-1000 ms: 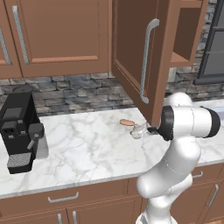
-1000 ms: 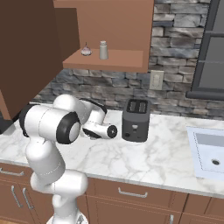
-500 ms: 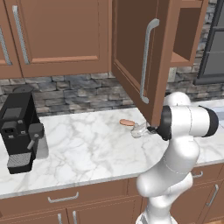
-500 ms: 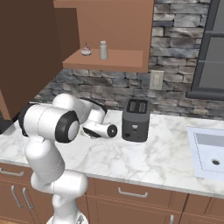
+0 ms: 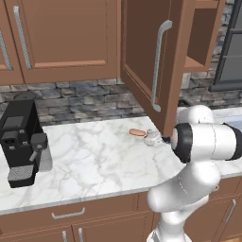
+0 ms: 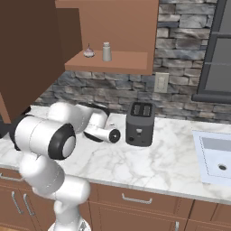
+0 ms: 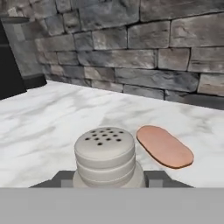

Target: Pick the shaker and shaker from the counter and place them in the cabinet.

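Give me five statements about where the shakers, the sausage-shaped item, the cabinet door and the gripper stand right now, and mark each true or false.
1. One shaker already stands on the shelf of the cabinet. True.
2. The other shaker lies tipped over on the counter. False: it stands upright, its holed top facing up.
3. The orange-brown item lies on the counter just beside that shaker. True.
4. The cabinet door is closed. False: it is swung open, showing the shelf inside.
5. The gripper is wide open and far from the shaker. False: it is closed on the shaker, one fingertip on each side of its base.
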